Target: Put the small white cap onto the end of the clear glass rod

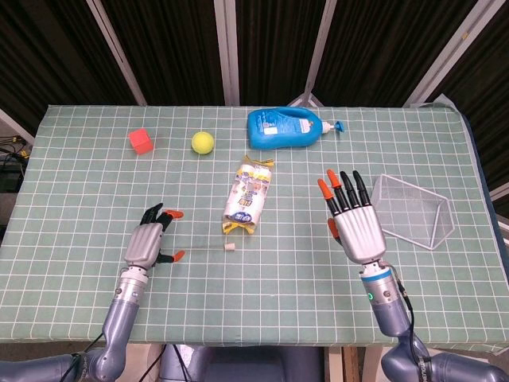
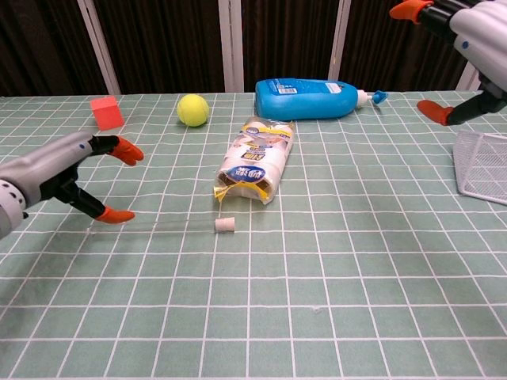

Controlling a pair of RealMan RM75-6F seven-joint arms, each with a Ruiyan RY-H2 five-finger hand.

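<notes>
Cap (image 2: 226, 225) sits on the rod (image 2: 158, 225) end, mid-table toward the near edge. Left hand (image 1: 148, 243) fingers apart, empty, just beside the rod's other end; right hand (image 1: 355, 224) spread, empty, raised. Withdraw the left hand straight away, avoiding rod contact.

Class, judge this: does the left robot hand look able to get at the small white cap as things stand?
Probably yes. The left robot hand is open, and only bare green tablecloth and the thin clear glass rod lie between it and the small white cap.

One cap (image 2: 226, 225), one faint rod (image 2: 158, 227), apparently.
</notes>
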